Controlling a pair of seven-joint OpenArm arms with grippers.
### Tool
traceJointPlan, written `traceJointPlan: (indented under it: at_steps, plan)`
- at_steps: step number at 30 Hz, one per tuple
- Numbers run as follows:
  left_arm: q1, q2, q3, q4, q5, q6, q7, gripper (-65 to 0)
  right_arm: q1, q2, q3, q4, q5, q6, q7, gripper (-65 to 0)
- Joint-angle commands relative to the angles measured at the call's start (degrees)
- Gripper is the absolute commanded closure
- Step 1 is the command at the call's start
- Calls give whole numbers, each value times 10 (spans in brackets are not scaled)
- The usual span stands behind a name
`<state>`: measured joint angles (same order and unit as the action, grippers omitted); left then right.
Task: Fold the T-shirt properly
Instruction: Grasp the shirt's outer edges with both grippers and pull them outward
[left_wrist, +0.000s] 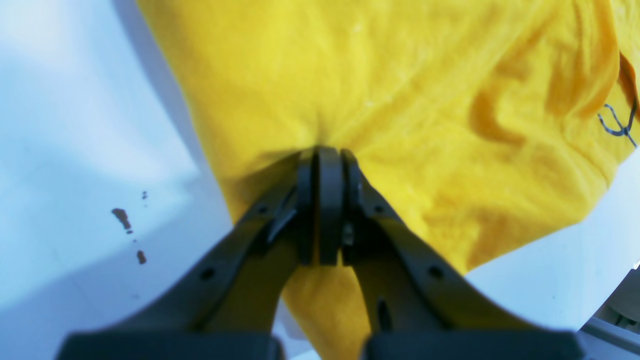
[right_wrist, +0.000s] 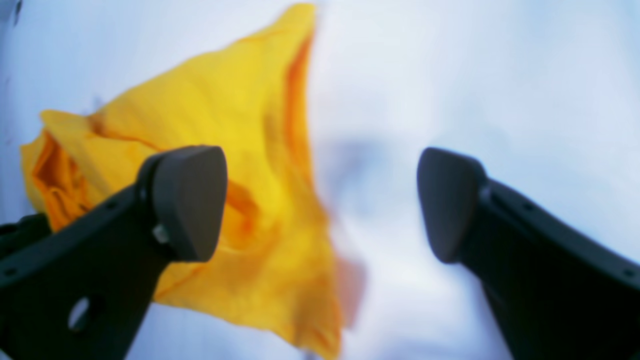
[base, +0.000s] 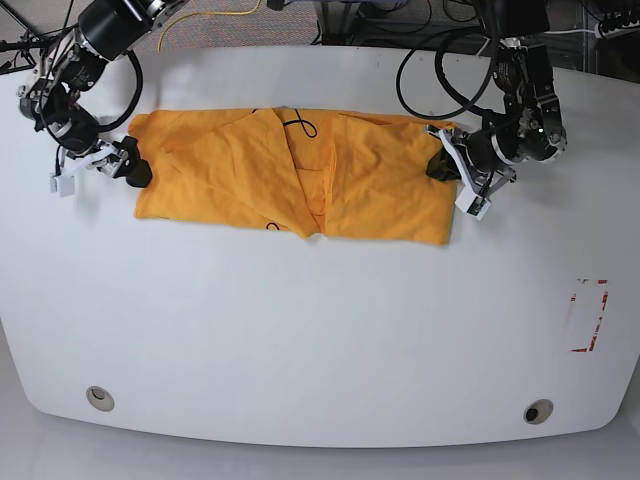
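The shirt (base: 290, 175) lies wrinkled across the table's (base: 320, 330) far half. Left gripper (left_wrist: 320, 160) pinches its edge; right gripper (right_wrist: 320, 200) gapes empty beside it. Soft, limp cloth; grab hems.

Left claw (left_wrist: 320, 150) clamped tight; right claw (right_wrist: 320, 200) spread wide.

Overhead base view of the table (base: 320, 340); close wrist views, all sharing the T-shirt (base: 290, 175).
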<state>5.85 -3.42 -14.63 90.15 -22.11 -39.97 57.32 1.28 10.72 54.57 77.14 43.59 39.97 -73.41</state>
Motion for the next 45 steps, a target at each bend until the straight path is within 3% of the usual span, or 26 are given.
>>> traceJointPlan:
  at_steps: [1, 10, 18, 25, 28, 34, 45]
  plan:
    - [-4, -5, -1, 4, 8, 0, 4, 0, -10, -13, -28, 4, -5, 0, 10, -575]
    - [-4, -4, -1, 4, 8, 0, 4, 0, -17, -41, -68, 5, -5, 0, 20, -575]
    - [-4, -4, -1, 3, 9, 0, 4, 0, -28, -46, -99, 5, -5, 0, 21, -564]
    - [-4, -4, -1, 3, 9, 0, 4, 0, -29, -46, -110, 5, -5, 0, 22, -403]
    - [-4, -4, -1, 3, 9, 0, 4, 0, -29, -46, -108, 5, -7, 0, 22, -296]
    - [-4, -4, -1, 3, 9, 0, 4, 0, -35, -42, -109, 5, -7, 0, 36, -13]
    - [-4, -4, -1, 3, 9, 0, 4, 0, -58, -46, -111, 99, -7, 0, 37, 0]
